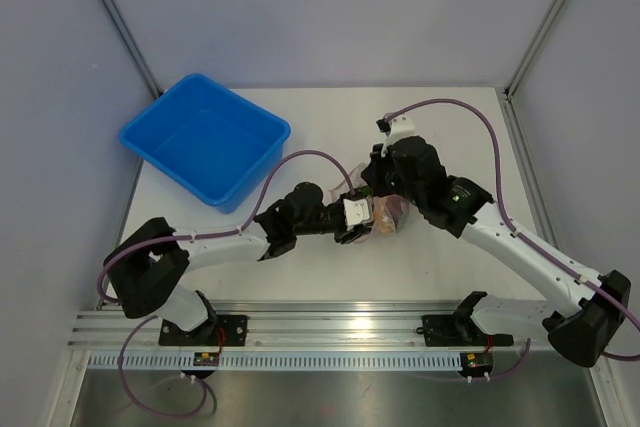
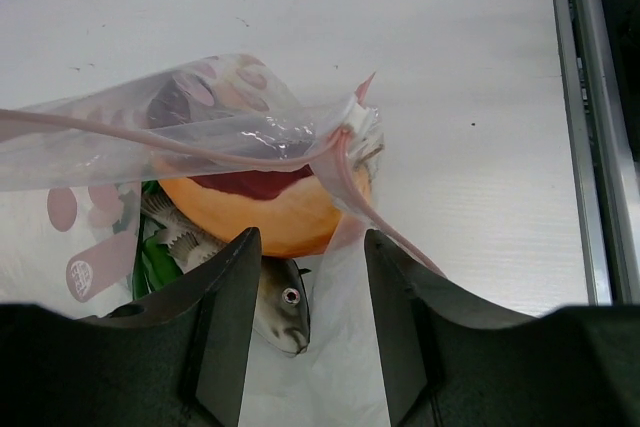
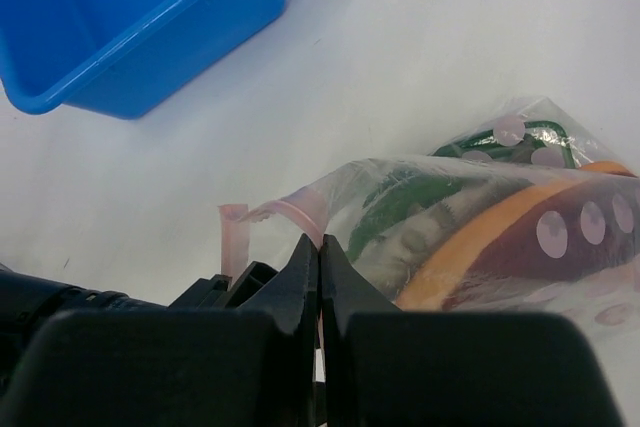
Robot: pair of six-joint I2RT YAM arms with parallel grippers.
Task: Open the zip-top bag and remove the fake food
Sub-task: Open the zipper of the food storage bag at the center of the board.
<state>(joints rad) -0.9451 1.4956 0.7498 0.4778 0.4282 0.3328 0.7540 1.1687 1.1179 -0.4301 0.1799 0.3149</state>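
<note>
Lying mid-table (image 1: pixel 330 127), right of the blue bin (image 1: pixel 205 137), between both claws: zip-top bag (image 1: pixel 385 212). Inside, seen through the film: fake food, namely orange-tan piece (image 2: pixel 270 212), grey fish (image 2: pixel 280 307), green vegetable (image 2: pixel 150 257). Right claw (image 3: pixel 320 257) pinched tight on the bag's pink zip edge. Left claw (image 2: pixel 305 247) part open above the fish, gripping nothing.

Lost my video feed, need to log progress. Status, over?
Left gripper open, astride zip-top bag mouth. Right gripper shut on its edge. Fake food inside, fish at mouth. Nothing blocking.
</note>
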